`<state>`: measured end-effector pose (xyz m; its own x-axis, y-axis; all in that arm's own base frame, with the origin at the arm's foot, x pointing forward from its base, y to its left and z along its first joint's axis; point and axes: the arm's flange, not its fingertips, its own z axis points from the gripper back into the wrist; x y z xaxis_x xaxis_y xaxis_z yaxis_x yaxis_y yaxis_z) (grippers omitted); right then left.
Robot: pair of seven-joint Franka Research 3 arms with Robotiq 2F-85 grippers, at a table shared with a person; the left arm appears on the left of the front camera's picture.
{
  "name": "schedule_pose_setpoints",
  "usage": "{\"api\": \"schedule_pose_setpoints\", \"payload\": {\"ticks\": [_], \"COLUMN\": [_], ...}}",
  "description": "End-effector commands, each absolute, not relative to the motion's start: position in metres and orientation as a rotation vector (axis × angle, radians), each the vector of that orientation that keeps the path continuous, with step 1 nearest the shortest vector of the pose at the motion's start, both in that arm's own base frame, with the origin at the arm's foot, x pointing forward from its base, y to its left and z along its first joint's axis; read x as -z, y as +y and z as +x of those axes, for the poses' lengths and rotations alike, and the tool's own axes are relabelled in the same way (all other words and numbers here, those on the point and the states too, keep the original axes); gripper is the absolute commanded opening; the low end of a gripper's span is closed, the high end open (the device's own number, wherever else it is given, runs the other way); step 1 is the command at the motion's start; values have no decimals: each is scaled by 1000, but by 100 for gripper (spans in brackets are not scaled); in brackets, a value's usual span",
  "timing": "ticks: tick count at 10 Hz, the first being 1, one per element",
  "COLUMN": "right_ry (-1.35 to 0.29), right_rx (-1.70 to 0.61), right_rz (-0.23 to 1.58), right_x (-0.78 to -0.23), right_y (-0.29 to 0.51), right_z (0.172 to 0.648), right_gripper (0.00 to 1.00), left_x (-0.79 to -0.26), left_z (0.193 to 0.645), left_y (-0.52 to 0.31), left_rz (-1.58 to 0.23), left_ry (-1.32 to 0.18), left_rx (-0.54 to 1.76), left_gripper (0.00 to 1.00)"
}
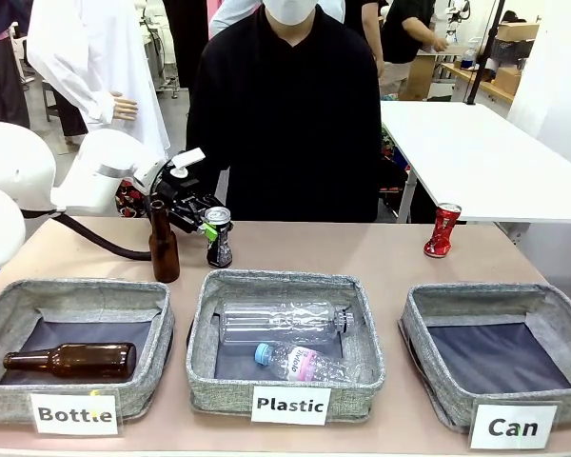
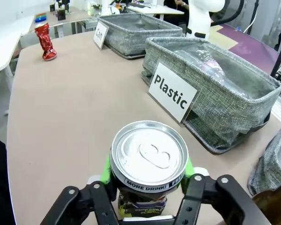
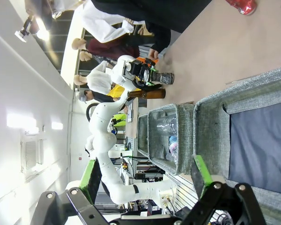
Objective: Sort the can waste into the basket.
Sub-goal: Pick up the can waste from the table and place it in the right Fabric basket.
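Your left end effector point(image 2: 148, 180) is pinching the black can point(image 2: 148, 154) between its green pads. The can is standing upright on the counter point(image 1: 362, 249), just beside a brown glass bottle point(image 1: 163, 246). The red can point(image 1: 443, 230) is sitting far right, behind the "Can" basket point(image 1: 426, 319). Your right end effector point(image 3: 145, 178) is spread open off to the side of that basket.

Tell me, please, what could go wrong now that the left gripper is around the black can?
The upright brown bottle stands close beside the black can; the left gripper could tip it when lifting.
The pads sit near the can's top rim, so it might tilt or slip.
The Can basket lies beyond the Plastic basket; a drop midway could land in the wrong one.
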<state>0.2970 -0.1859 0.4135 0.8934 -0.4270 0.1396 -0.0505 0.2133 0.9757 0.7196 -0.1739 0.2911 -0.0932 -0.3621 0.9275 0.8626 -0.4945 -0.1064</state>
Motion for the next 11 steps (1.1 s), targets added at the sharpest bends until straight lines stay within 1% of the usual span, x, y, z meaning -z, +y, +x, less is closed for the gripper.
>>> {"api": "schedule_pose_setpoints", "payload": {"ticks": [1, 2, 3, 4, 5, 7, 9, 11], "right_ry": [-445, -445, -445, -445, -445, -445, -445, -445], "right_rx": [253, 253, 253, 253, 253, 253, 253, 253], "right_rz": [1347, 1347, 1347, 1347, 1347, 1347, 1347, 1347], "right_x": [-414, -414, -414, -414, -414, -414, -414, -414], "right_y": [-187, -187, -187, -187, -187, -187, -187, -187], "right_z": [297, 297, 297, 297, 297, 297, 297, 297], "right_gripper": [100, 100, 100, 100, 100, 100, 100, 100], "left_x": [-292, -294, -300, -310, -331, -379, -433, -471], "left_z": [719, 720, 723, 725, 726, 725, 707, 669], "left_y": [-175, -173, -168, -160, -142, -91, -13, 69], "left_rz": [-1313, -1316, -1319, -1328, -1325, -1227, -1119, -1100], "left_ry": [-640, -648, -664, -685, -756, -937, -1040, -1032], "left_rx": [1722, 1716, 1714, 1720, 1727, 1715, 1663, 1550], "left_gripper": [0, 0, 4, 0, 0, 0, 0, 0]}}
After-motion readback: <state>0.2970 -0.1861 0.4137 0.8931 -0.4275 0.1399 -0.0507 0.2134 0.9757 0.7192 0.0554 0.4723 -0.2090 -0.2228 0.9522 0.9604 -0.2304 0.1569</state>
